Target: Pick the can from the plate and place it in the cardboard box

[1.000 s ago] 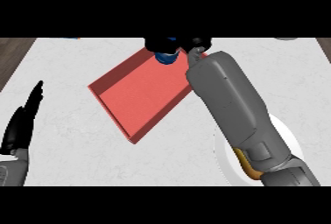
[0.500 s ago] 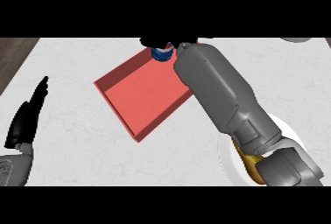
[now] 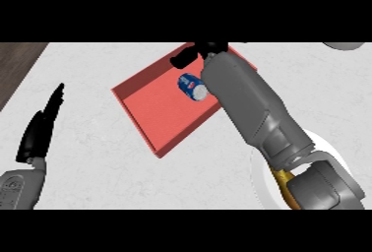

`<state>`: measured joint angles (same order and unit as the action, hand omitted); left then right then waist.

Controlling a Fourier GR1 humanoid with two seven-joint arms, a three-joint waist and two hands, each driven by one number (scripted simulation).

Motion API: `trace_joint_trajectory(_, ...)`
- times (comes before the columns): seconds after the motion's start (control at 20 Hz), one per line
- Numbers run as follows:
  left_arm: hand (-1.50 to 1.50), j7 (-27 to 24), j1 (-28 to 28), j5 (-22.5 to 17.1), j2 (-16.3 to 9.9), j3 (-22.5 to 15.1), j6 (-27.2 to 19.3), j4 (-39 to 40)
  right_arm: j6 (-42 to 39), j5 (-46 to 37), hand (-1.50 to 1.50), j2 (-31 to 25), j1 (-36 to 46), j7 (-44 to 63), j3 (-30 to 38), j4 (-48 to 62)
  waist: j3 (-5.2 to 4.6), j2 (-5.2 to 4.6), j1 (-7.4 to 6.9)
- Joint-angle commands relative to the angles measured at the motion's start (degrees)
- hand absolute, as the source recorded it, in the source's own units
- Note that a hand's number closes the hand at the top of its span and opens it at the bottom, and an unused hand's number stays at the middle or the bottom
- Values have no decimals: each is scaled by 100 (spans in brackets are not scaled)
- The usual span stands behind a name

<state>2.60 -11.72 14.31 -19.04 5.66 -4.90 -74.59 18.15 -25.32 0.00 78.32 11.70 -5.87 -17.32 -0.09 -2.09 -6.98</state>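
The can (image 3: 191,87) is lying on its side inside the red, shallow-walled box (image 3: 156,110), up toward the box's far end. It is blue with a white band and a touch of red on its label, and one round end faces up toward the view, showing pale. It rests on the box floor, just beside the grey right forearm (image 3: 247,106), which crosses over the box's right side and hides part of it.

The right hand (image 3: 190,55) is black and sits at the far rim of the box, a little beyond the can and apart from it. Only a small part of it shows past the wrist, so I cannot tell how its fingers are set; nothing appears to be held in it, since the can lies free on the box floor below.

The box itself sits at an angle on the pale, mottled counter (image 3: 94,162), one corner pointing toward the robot. A white plate (image 3: 260,172) peeks out from beneath the right arm at the lower right, mostly covered by the elbow.

The left hand (image 3: 42,128) rests at the left edge of the counter, well apart from the box, its fingers straight and pointing up, holding nothing.
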Motion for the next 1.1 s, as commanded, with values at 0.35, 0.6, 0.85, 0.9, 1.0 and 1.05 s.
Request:
trace_joint_trajectory(0.35,0,-14,53,57,18,73,-100,84,1118,854,-150,0,54,-1246,567,-136,9,46,176)
trace_joint_trajectory(0.6,0,17,355,-155,-166,273,83,-235,1258,1331,-150,-141,-362,-2158,1123,-198,15,88,273)
trace_joint_trajectory(0.85,0,-171,548,-121,-108,328,15,-118,755,1662,-150,-555,-316,-2577,1524,-169,9,109,405)
trace_joint_trajectory(0.9,0,70,317,-37,-40,318,-104,-7,838,1675,-150,-377,-524,-2631,1510,-244,10,146,531)
trace_joint_trajectory(1.0,0,160,165,-12,-263,455,-55,64,492,1708,-150,-684,-739,-2614,1529,-264,10,170,617)
trace_joint_trajectory(1.05,0,82,296,-47,-86,364,-37,65,417,1698,-150,-806,-618,-2475,1542,-243,9,172,600)
